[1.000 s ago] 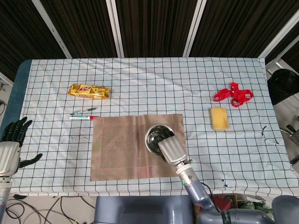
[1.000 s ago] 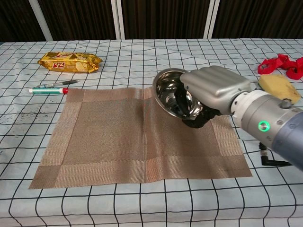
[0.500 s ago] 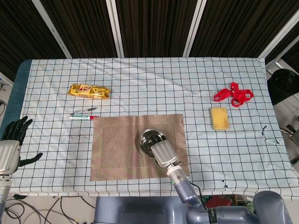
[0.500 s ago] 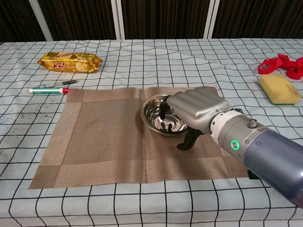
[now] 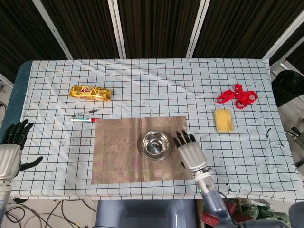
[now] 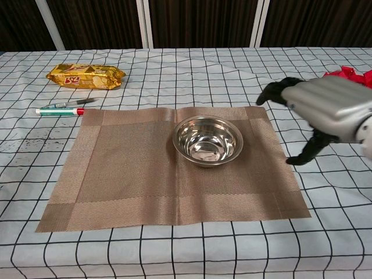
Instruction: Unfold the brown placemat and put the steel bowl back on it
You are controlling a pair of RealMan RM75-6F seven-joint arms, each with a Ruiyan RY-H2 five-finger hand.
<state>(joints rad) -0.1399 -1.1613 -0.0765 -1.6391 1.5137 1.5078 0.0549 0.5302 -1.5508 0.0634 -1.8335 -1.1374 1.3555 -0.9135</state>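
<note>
So the steel bowl (image 5: pixel 155 145) is sitting upright on the brown placemat (image 5: pixel 116 152), a bit right of the mat's middle, and the mat is lying flat and fully opened out. Nothing is on the mat except the bowl.

Using the mat as the reference: a gold snack packet (image 5: pixel 91 92) is up past its far left corner, and a pen with a red tip (image 5: pixel 83 119) lies just off that same corner, with a thinner dark pen (image 5: pixel 84 113) right behind it. Off to the mat's right there's a yellow sponge (image 5: pixel 223 120), and a red strap (image 5: pixel 236 96) further back from that. All of it sits on a checked tablecloth (image 5: pixel 156 80).

The right hand (image 5: pixel 190 153) is over the mat's right edge, just beside the bowl but not touching it, fingers spread and holding nothing. The left hand (image 5: pixel 11 149) is way off the mat's left side, over the table edge, also spread and empty.

The head view is the only one showing the left hand, and also the sponge. The chest view crops the right hand at the frame edge, and the strap barely peeks in there. Can't read the packet's label in either view.
</note>
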